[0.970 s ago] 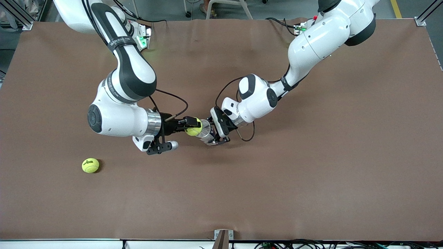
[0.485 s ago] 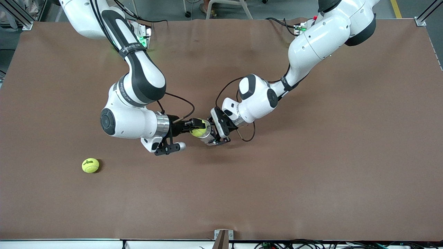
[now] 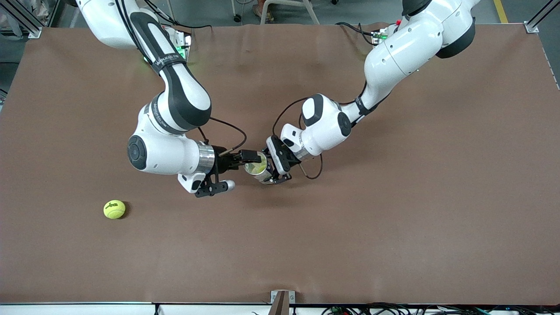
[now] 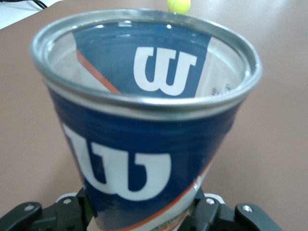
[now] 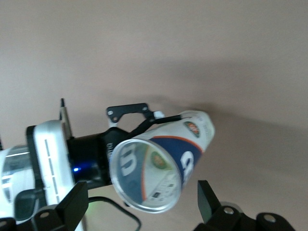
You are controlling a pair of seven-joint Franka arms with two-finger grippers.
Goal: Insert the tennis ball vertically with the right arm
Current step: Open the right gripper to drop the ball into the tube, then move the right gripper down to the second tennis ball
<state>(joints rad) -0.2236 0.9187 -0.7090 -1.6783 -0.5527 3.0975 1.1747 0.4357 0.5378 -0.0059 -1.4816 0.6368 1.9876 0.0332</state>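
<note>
The left gripper [image 3: 269, 172] is clamped on a blue tennis-ball can [image 5: 187, 144], holding it up over the middle of the bench [image 3: 393, 227] with its mouth tipped toward the right arm. The right gripper [image 3: 249, 158] hangs right at that mouth, and its jaws stand apart with nothing in them. From the front I can make out yellow-green just inside the rim, so 1 tennis ball [image 3: 259, 166] looks to be sitting in the can. How deep it sits I can't tell, and the left wrist view shows only the label through the wall.

A 2nd ball [image 3: 114, 209] lies alone on the bench, well toward the right arm's end and nearer the front camera.

To finish this cleanly, I'd say the right arm should back straight out along the can's axis with its jaws wide, so neither finger catches the metal rim. The left arm should hold the can steady and not loosen until the right jaws are clear.
</note>
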